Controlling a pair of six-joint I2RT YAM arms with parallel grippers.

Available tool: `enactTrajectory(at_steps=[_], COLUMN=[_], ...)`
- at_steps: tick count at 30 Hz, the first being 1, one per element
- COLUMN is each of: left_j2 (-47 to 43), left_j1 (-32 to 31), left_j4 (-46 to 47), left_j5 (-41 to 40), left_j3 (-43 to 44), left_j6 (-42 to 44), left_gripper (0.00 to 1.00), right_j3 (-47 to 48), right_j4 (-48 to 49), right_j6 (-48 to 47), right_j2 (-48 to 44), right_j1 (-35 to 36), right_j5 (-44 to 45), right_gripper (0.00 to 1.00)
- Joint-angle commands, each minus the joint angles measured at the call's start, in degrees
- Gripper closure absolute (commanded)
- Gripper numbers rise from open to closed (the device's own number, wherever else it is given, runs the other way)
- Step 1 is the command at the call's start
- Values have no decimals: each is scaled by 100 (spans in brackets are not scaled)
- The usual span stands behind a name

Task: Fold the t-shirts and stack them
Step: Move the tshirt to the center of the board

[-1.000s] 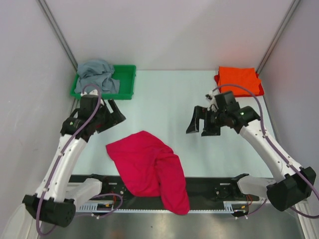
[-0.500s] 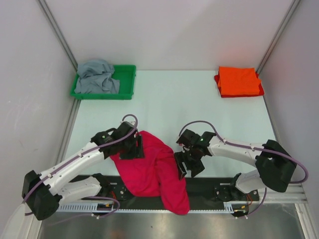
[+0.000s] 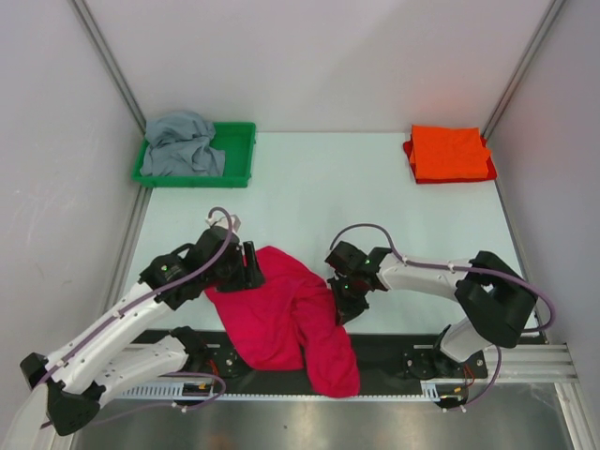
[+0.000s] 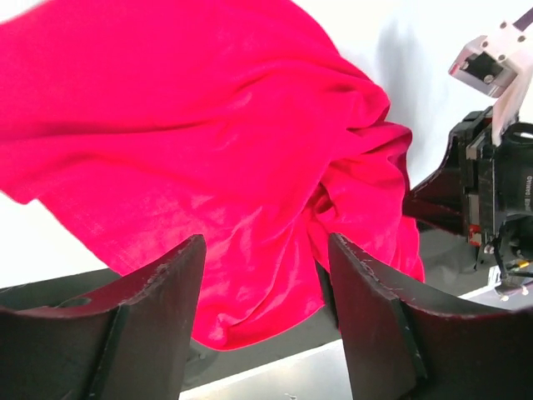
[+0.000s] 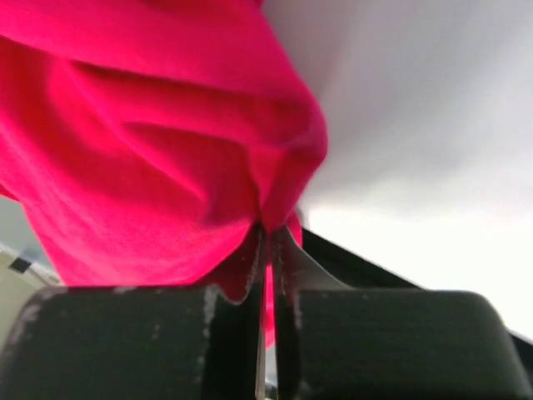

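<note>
Left arm (image 3: 112, 323) and right arm (image 3: 427, 274): white link shells, black joint housings and black bases, each trailed by a thin purple cable (image 3: 359, 226). Left gripper (image 4: 265, 308) and right gripper (image 5: 266, 242): broad matte-black fingers (image 4: 158, 308) with pale, scuffed edges. Small white bracket (image 4: 491, 57) above the right wrist.

Three shirts are in view: one pink shirt (image 3: 281, 314), one orange shirt (image 3: 450, 152) and one grey shirt (image 3: 180, 142). A thin red edge shows under the orange one; whether it is a fourth shirt cannot be told. There is one green tray (image 3: 240, 150) and one table (image 3: 319, 187). There are two arms, one left arm (image 3: 112, 323) and one right arm (image 3: 427, 274). There are two grippers, the left gripper (image 3: 249, 267) and the right gripper (image 3: 342, 305), each with two fingers (image 4: 154, 317).
</note>
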Motion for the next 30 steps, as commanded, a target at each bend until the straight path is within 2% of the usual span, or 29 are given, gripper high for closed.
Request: enactTrajectory(at_steps=[1,2,3,5,7,10,11,12,13,14,15,16,18,19,22,23,26,30], left_j2=[-228,-228,-219,-123,-87,35,201,290,412,535,789,905,1246,1344,1800,1950,2601,3558], left_j1=[-26,-26,-26,-26,-34,-104,-218,-306,-437,-726,-885,-1226,-1527,-1746,-2081,-2274,-2731,-3224], left_j4=[-216,-312,-391,-619,-594,-296,-226,-164,-120,-119,-111,-93,-14,64,556,705,891,918], left_j5=[-318,-353,-466,-599,-512,-345,-362,-362,-380,-536,-599,-669,-723,-688,-380,-310,-248,-170], left_j3=[374,401,444,515,541,524,533,559,594,638,682,760,805,814,787,814,937,1217], left_j6=[122,227,394,509,606,747,799,860,905,957,975,1001,967,958,984,923,730,326], left_gripper=[36,42,43,46,47,48,47,45,44,41,41,40,41,42,46,50,60,58], right_j3=[735,1321,1596,2237,2959,3812,4057,4565,4848,5016,5088,4940,4502,3890,2833,2247,1514,1082], right_j4=[-630,-999,-1638,-2108,-2146,-1891,-1890,-2012,-2153,-2441,-2522,-2567,-2620,-2568,-2208,-2111,-2119,-2207], right_j6=[-234,-322,-610,-849,-1278,-1508,-1570,-1605,-1623,-1684,-1711,-1720,-1615,-1536,-1325,-1281,-1236,-1412], right_j2=[-323,-341,-306,-158,158,826,984,1343,1459,1539,1522,1322,997,742,-321,-776,-1367,-1659], right_j1=[-104,-244,-550,-886,-1341,-1913,-2029,-2117,-2170,-2223,-2197,-2171,-2126,-2161,-2363,-2451,-2846,-3303], right_j5=[1221,1514,1726,2324,2431,2308,2256,2255,2238,2229,2237,2220,2176,1993,1379,1246,850,560], right_gripper=[100,100,100,100,100,91,65,55,50,39,33,25,23,22,25,28,32,38])
